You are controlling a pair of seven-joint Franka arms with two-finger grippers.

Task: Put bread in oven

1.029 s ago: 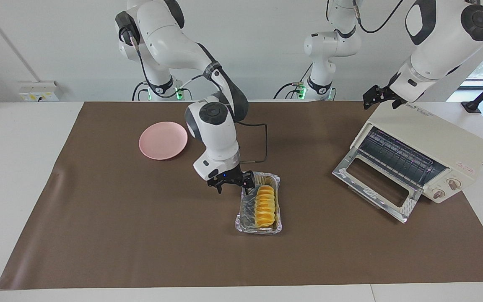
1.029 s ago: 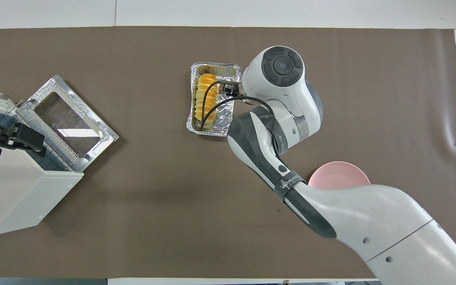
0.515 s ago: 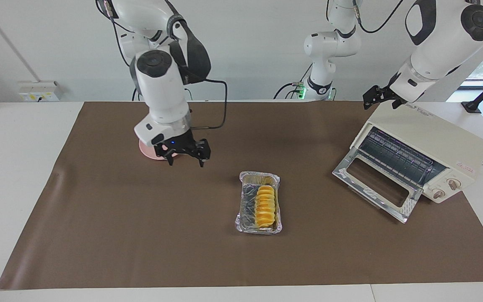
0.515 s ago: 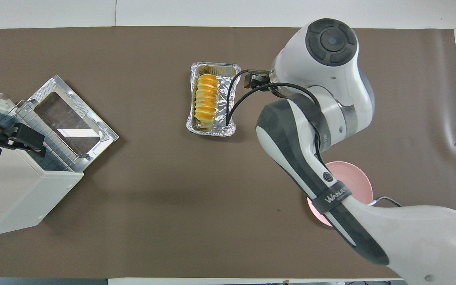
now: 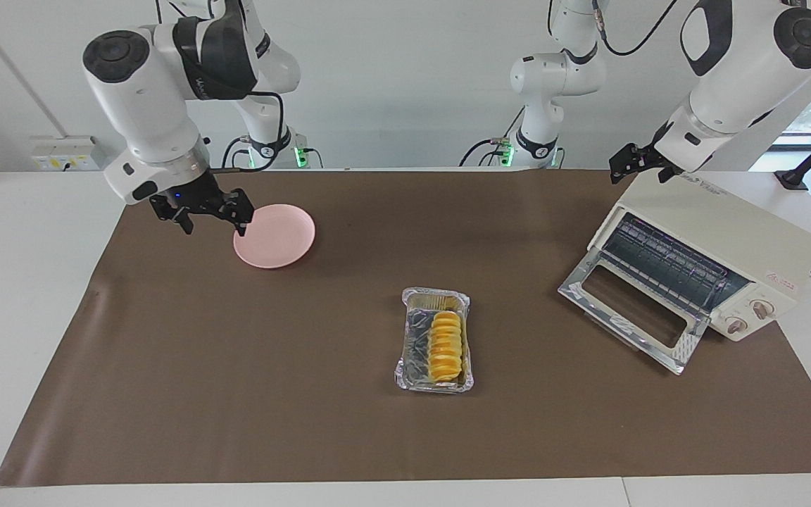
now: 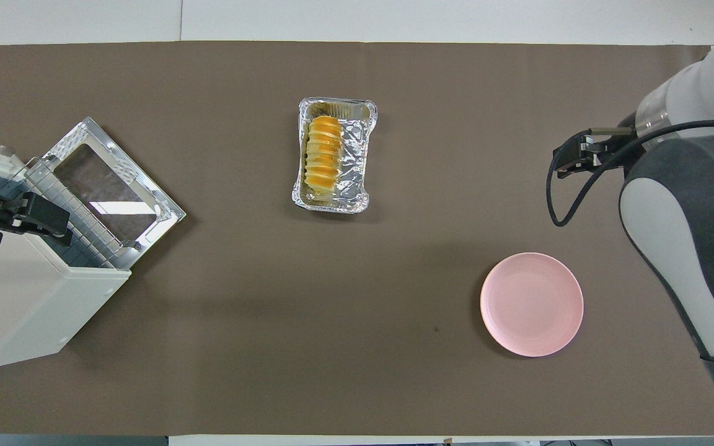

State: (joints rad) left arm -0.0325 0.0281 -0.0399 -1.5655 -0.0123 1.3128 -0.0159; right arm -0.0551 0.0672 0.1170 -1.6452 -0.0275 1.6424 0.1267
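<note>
The bread is lying in a foil tray mid-worktop, well apart from both tools; the right tool, released and empty, is hanging beside the pink plate; the left tool, released, is waiting over the oven, whose door is lying open.

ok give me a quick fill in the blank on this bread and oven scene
1. The bread lies in a foil ____.
2. The oven has its glass door ____.
3. The plate on the brown mat is ____ in colour.
4. The right claw hangs open, holding ____.

Missing words: tray; open; pink; nothing
</note>
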